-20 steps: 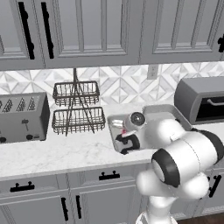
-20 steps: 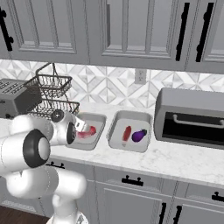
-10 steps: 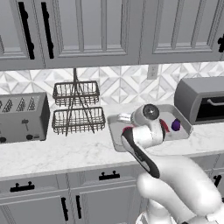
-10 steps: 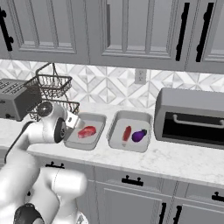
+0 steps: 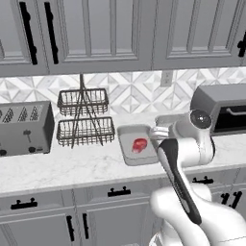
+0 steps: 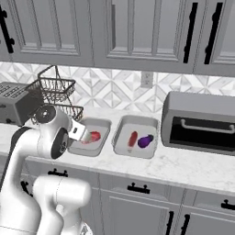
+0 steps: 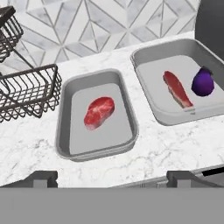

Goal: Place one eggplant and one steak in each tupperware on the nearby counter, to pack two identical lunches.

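We see the marble worktop (image 7: 144, 151) carrying 2 grey tupperware trays side by side, set close so both lunches can be filled from 1 reach. The right tupperware (image 7: 148, 65) looks complete to us: it holds 1 long steak (image 7: 177, 89) with a purple eggplant (image 7: 203, 83) just beside it. The left tupperware (image 7: 65, 113) holds only a round steak (image 7: 99, 112), so we judge it 1 eggplant short. Our gripper (image 6: 79, 132) hangs above the near edge of that left tray, jaws spread wide and empty. A black toaster oven (image 6: 202, 121) stands right of the trays, a 2-tier wire basket (image 5: 84, 120) and a toaster (image 5: 24, 127) to their left; none blocks either tray.
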Controlling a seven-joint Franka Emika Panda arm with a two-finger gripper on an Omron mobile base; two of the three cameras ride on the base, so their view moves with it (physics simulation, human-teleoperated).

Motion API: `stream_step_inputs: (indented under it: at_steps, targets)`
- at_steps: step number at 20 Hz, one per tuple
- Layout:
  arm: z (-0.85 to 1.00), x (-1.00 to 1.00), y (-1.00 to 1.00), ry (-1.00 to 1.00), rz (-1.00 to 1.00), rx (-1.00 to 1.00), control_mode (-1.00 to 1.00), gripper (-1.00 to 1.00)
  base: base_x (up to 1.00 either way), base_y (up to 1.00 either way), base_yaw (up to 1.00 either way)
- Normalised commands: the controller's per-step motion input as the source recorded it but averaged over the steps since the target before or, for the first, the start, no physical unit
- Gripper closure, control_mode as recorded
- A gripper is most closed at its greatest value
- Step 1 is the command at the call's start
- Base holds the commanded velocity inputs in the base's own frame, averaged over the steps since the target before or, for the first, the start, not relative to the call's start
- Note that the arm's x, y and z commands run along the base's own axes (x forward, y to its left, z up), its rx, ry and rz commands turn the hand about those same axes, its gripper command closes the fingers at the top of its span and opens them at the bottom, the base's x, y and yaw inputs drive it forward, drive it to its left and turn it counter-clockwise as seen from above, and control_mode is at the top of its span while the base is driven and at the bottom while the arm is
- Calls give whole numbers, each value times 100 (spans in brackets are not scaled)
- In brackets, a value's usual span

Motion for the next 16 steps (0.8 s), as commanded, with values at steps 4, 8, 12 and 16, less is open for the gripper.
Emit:
stream_step_inputs:
  at_steps: [4, 8, 12, 16]
  targets:
    - [0, 0, 0, 0, 0, 0, 100, -100, -100, -33, 26]
    - [0, 0, 0, 0, 0, 0, 100, -100, -72, -23, 68]
    - [0, 0, 0, 0, 0, 0, 100, -100, -41, -17, 84]
    - [0, 0, 0, 0, 0, 0, 100, -100, -44, -21, 83]
